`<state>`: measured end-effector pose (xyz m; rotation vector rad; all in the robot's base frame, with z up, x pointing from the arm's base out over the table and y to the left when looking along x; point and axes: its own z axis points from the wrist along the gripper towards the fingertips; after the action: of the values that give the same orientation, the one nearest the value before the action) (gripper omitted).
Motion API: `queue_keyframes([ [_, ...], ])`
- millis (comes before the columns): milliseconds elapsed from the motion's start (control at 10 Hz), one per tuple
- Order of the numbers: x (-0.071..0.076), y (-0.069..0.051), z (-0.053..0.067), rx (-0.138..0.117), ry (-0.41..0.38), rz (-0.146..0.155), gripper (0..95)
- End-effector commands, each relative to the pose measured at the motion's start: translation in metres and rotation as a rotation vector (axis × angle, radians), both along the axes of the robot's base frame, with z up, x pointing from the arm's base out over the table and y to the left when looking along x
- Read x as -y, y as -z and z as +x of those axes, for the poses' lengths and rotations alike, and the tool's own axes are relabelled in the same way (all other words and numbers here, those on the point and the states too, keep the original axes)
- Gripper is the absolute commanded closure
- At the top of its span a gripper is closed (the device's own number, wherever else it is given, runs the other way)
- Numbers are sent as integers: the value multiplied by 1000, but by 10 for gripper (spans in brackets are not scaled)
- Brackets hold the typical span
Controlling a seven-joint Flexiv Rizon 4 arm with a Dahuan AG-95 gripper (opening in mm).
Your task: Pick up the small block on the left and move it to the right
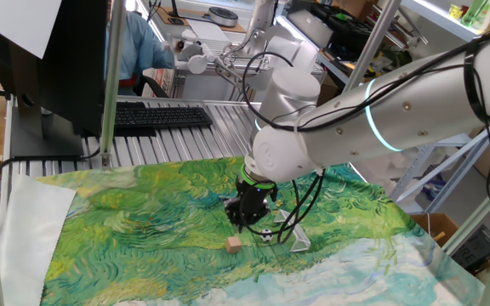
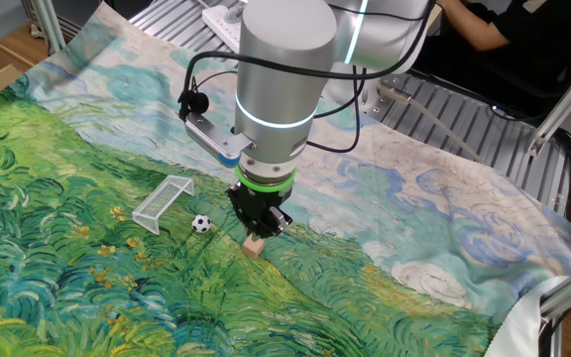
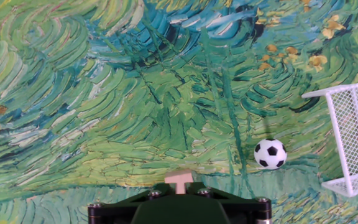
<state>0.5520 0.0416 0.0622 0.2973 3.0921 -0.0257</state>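
The small block [image 1: 234, 244] is a tan wooden cube that appears to rest on the painted cloth, left of the mini soccer ball [image 1: 264, 234]. My gripper [image 1: 245, 223] hangs straight above the block, fingertips just over its top. In the other fixed view the block [image 2: 254, 245] sits right under the gripper [image 2: 263, 226]. In the hand view only the block's top edge [image 3: 179, 178] shows, with a narrow tan strip running down between the dark finger parts of the gripper [image 3: 179, 191]. The fingertips are set to shut.
The soccer ball [image 3: 270, 154] lies a short way to one side of the block, and the small white goal frame [image 3: 348, 140] stands just beyond it. The goal also shows in the other fixed view [image 2: 163, 201]. A keyboard [image 1: 160, 116] lies behind the cloth.
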Motion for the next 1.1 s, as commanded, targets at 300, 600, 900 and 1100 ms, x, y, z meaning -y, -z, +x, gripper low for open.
queue_keyframes([
  [300, 0, 1, 1, 2, 13, 4, 760],
  [600, 0, 1, 1, 1, 24, 7, 760],
  [900, 0, 1, 1, 1, -1, 11, 950],
  [1100, 0, 1, 1, 1, -5, 10, 950],
])
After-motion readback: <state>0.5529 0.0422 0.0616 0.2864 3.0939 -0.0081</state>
